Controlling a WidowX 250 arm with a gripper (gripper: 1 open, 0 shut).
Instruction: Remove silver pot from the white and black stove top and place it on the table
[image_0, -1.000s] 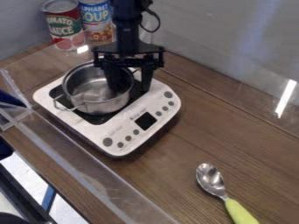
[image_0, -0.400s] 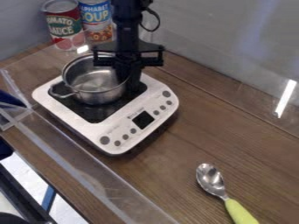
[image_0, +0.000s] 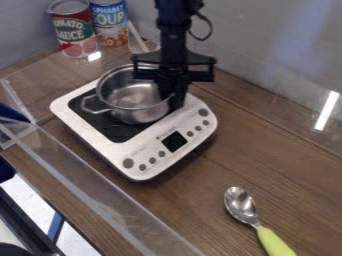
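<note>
The silver pot (image_0: 131, 98) is over the right part of the stove top's black plate (image_0: 96, 117), looking slightly raised and tilted. My gripper (image_0: 170, 90) points straight down and is shut on the pot's right rim. The white stove top (image_0: 171, 142) lies on the brown wooden table (image_0: 267, 140), with its button panel facing front right. The pot's left handle (image_0: 91, 101) shows, but the gripper hides its right side.
Two printed food cans (image_0: 75, 26) (image_0: 111, 20) stand at the back left. A spoon with a yellow-green handle (image_0: 251, 215) lies at the front right. Clear plastic edging (image_0: 60, 175) runs along the table's left edge.
The gripper has shut on the pot's rim and moved right with the pot. The stove top has also shifted a little to the right.
</note>
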